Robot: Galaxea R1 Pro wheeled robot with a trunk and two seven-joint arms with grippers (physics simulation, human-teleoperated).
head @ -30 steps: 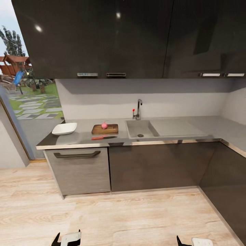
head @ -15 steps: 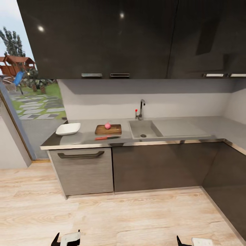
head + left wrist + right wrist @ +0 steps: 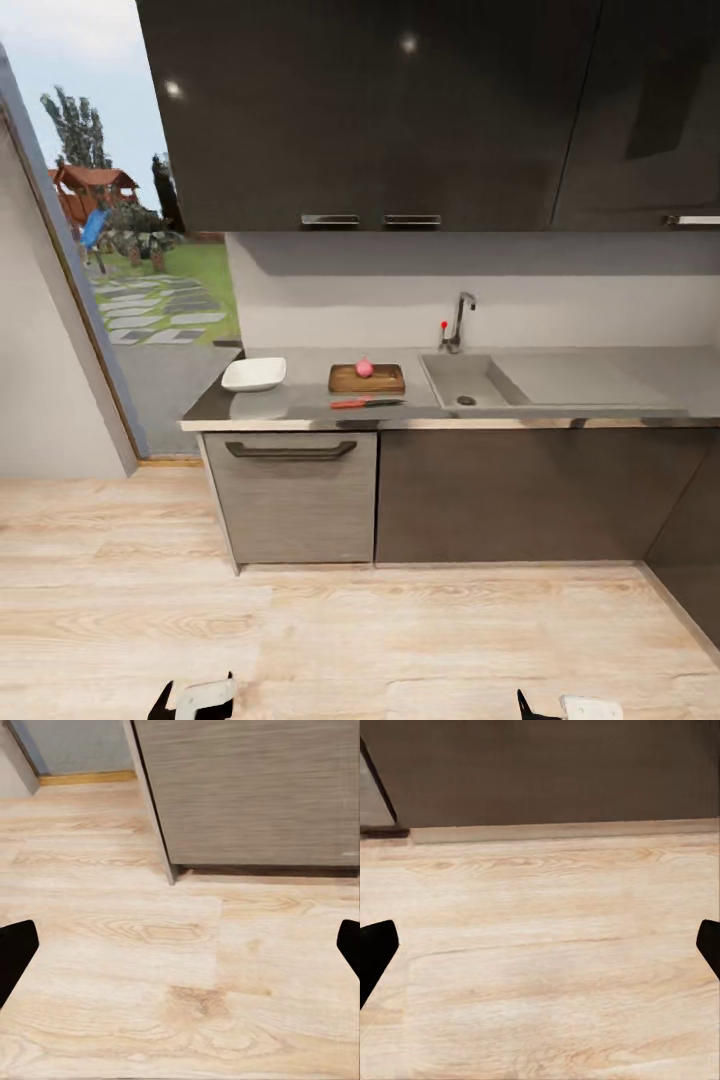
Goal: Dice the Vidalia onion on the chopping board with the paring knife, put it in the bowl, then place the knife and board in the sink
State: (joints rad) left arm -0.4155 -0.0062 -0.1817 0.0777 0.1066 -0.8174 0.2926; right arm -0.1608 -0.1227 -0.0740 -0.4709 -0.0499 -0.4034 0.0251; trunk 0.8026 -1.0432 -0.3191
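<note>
Countertop [image 3: 300,400] bears onion [image 3: 364,368] on chopping board [image 3: 367,379].

We record the countertop [image 3: 300,405] as smooth grey, metal-like, glossy. Sink [image 3: 452,378]: matt grey basin, chrome tap [image 3: 460,320]. Chopping board [image 3: 367,379]: brown wood. Bowl [image 3: 253,374]: plain glossy white. Upper cabinets [image 3: 370,110]: dark, high gloss. Floor [image 3: 330,640]: pale matt wood grain.

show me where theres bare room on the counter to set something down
Free: the flat drainboard right of the sink basin, and the front strip of counter before the bowl. Crowded: the stretch where the chopping board carries the onion, with the knife just in front.
</note>
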